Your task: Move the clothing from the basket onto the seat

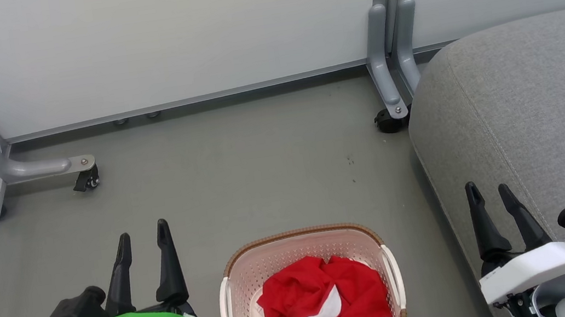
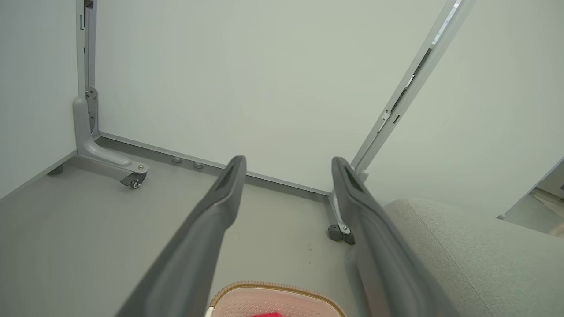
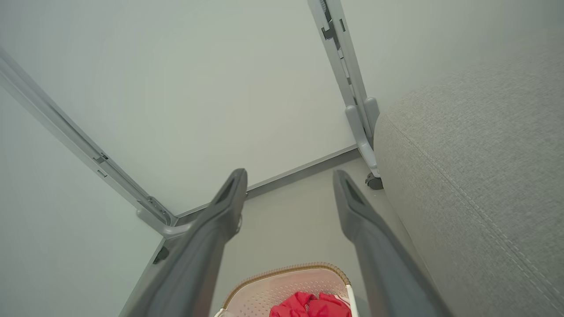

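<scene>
Grey floor [image 1: 262, 172] (white panels [image 1: 160, 37] behind) bears the basket [image 1: 298, 232].

We work in a test bay: white partition panels [image 1: 160, 37] on castered grey frames [image 1: 388, 94] beyond our left claw [image 1: 142, 230], grey floor [image 1: 240, 175].

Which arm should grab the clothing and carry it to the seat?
Probably right. The left gripper and right gripper flank the basket, both open, but the right is beside the seat, so its carry looks shorter.
</scene>
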